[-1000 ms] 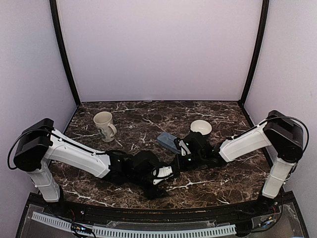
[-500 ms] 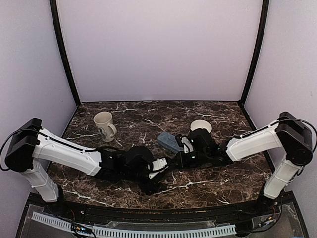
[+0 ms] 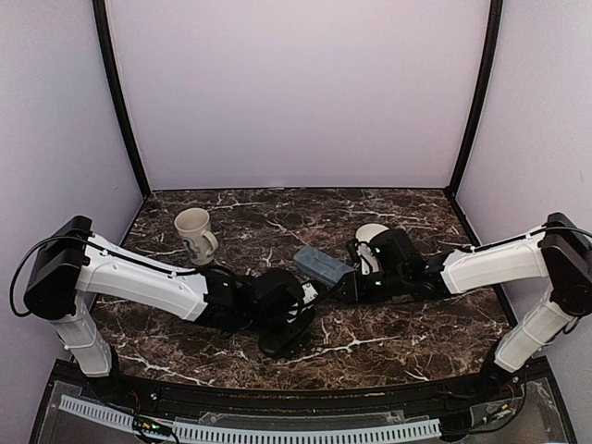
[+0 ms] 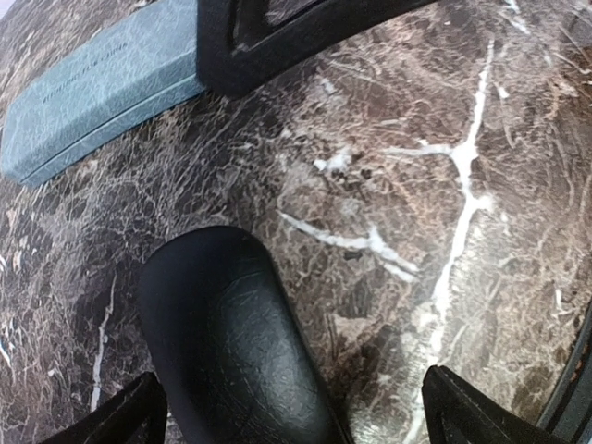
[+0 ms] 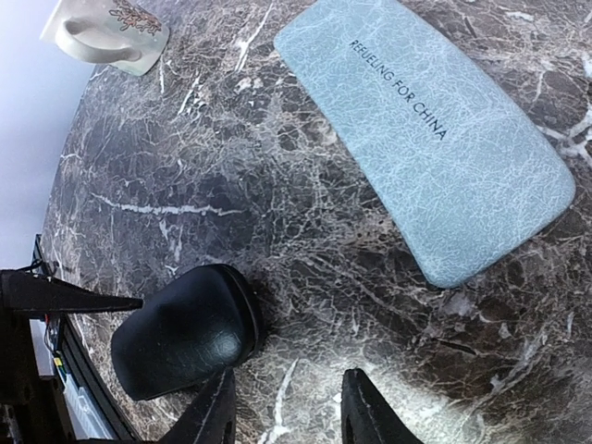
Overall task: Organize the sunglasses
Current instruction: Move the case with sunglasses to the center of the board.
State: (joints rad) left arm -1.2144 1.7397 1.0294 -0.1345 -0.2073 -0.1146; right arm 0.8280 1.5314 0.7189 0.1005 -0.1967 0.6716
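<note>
Left wrist view: left tool (image 4: 301, 416) spread wide over the shut black case (image 4: 231, 342); right tool (image 5: 289, 412) half-open, empty. Sunglasses unseen, presumably cased. Blue-grey case (image 5: 435, 129) lies at its one o'clock. Likely releasing; next, lift clear.

We note a robotics test cell: plain lilac panels (image 3: 296, 92) on black posts (image 3: 118, 102) enclose a marble-patterned table (image 3: 277, 208), with slotted cable duct (image 3: 240, 432) along its near edge.
</note>
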